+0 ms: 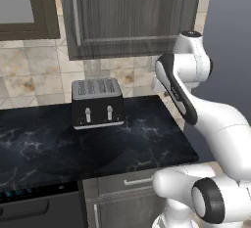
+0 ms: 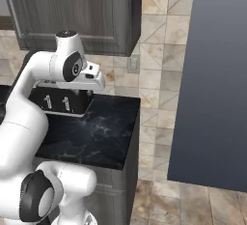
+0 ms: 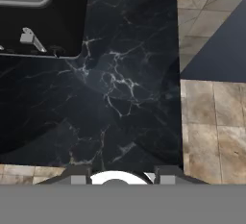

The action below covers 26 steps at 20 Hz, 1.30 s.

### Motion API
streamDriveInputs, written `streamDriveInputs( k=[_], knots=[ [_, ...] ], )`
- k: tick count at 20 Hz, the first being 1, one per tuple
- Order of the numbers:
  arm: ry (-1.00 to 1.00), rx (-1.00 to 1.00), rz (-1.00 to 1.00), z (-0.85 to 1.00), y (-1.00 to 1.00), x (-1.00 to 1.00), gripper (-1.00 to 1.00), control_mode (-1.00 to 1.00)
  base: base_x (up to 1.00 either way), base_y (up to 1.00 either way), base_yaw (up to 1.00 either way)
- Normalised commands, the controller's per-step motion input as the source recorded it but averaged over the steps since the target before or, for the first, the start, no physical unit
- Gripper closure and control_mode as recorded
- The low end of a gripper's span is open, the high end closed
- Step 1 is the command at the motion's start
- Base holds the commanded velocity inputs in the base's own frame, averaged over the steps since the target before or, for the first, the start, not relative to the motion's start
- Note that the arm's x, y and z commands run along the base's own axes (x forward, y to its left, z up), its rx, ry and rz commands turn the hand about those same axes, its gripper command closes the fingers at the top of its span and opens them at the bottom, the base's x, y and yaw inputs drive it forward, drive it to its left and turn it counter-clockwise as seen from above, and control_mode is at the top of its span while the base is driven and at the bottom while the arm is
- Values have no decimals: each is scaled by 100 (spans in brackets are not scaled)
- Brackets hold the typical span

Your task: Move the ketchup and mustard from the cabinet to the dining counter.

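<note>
Overhead, the cabinet (image 1: 130, 14) hangs shut above the toaster (image 1: 97, 103).

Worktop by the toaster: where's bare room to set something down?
Free: the black worktop from the toaster across to its right end, and the strip in front of the toaster. Crowded only at the back, where the toaster stands under the closed cabinet.

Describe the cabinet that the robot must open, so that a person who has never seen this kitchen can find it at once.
Start at the black white-veined marble worktop with the black and silver four-slot toaster. Directly above the toaster, on the tiled wall, hangs the dark grey-brown wood-grain cabinet, door shut. Its solid panelled door and long vertical silver bar handle distinguish it from the brown-framed window to its left.
</note>
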Motion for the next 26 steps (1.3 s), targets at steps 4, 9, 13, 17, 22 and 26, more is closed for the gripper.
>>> streamDriveInputs(
  k=[4, 9, 13, 17, 22, 26],
  knots=[
    [0, 0, 0, 0, 11, -19, -100, -100, 0, 0, 0],
    [-5, -7, 0, 1, 67, 0, -100, -100, 0, 0, 0],
    [-37, -17, 0, 15, 90, -38, -100, -100, 0, 0, 0],
    [-48, -5, -2, 41, 72, -70, -100, -100, 0, 0, 0],
    [-51, 0, 0, 72, 62, -66, -100, -100, 0, 0, 0],
    [-49, 0, 0, 82, 62, -40, -100, -100, 0, 0, 0]
  ],
)
